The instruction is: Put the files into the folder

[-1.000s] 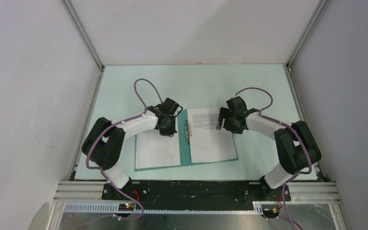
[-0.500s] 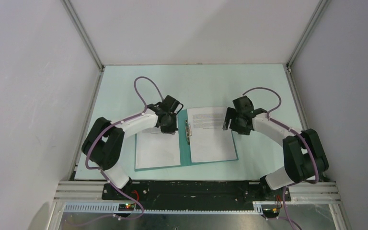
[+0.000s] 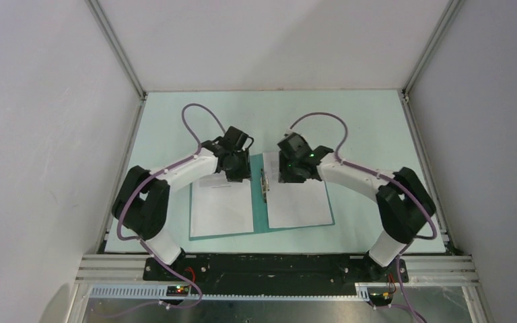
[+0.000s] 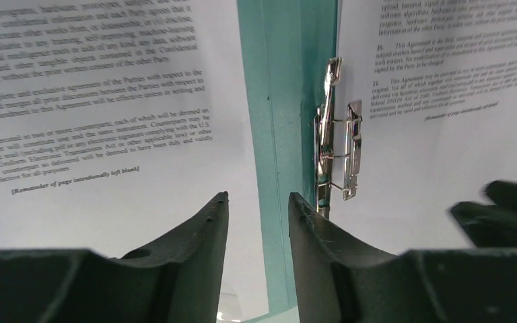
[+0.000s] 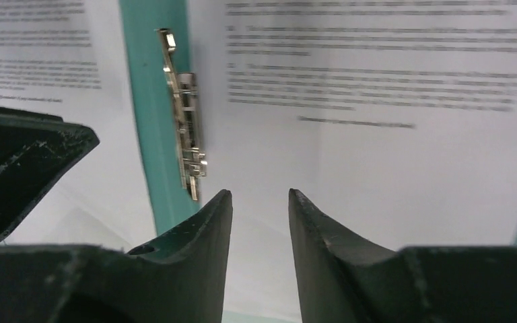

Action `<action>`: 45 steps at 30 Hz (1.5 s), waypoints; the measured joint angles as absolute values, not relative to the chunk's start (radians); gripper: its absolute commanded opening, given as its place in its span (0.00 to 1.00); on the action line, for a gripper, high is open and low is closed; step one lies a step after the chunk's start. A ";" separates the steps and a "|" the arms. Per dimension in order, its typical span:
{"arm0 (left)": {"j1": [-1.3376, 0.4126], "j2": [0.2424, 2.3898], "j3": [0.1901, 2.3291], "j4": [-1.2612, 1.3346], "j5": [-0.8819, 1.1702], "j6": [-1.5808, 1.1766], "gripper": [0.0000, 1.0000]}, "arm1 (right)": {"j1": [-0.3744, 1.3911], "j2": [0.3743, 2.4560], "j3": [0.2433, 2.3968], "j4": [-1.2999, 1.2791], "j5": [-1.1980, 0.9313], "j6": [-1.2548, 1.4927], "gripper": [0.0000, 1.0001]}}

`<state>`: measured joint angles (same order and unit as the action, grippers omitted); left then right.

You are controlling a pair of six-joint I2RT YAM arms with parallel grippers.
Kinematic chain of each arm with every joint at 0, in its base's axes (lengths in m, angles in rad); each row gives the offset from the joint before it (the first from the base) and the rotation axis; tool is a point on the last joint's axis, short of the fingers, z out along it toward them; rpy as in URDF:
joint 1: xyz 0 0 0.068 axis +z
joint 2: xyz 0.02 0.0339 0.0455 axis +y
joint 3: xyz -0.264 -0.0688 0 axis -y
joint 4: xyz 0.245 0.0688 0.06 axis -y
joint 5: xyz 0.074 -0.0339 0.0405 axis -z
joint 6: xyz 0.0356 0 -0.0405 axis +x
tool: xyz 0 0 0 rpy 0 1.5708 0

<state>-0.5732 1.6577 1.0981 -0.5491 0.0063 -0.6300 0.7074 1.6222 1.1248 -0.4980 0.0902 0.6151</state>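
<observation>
The teal folder (image 3: 260, 214) lies open and flat, with its metal clip (image 3: 264, 186) along the spine. One white sheet (image 3: 221, 210) lies on its left half and the other white sheet (image 3: 299, 203) on its right half, printed text at their far ends. My left gripper (image 3: 239, 176) hovers open and empty over the left sheet's inner edge (image 4: 108, 134), beside the spine (image 4: 286, 134) and clip (image 4: 336, 148). My right gripper (image 3: 285, 177) hovers open and empty over the right sheet (image 5: 377, 155), just right of the clip (image 5: 187, 128).
The pale green table (image 3: 350, 121) is walled by white panels and metal rails on three sides. The two gripper heads are close together over the folder's far end; the left one shows in the right wrist view (image 5: 20, 168).
My right gripper has swung left from the right sheet's outer edge to beside the spine. My left gripper has shifted only slightly.
</observation>
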 measured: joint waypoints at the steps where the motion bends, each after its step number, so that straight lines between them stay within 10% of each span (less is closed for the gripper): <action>1: -0.562 1.653 1.098 -0.549 0.009 -0.636 0.41 | 0.731 1.652 1.149 -0.495 0.094 0.622 0.35; 16: -0.439 1.570 0.915 -0.479 0.012 -0.799 0.62 | 0.846 1.882 1.338 -0.503 0.176 0.644 0.26; 45: -0.387 1.563 0.862 -0.405 0.011 -0.881 0.62 | 0.855 1.956 1.403 -0.523 0.194 0.635 0.15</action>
<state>-0.3874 1.5631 0.8616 -0.4046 0.0113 -0.8810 0.8547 1.9556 1.4029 -0.5232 0.1944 0.6353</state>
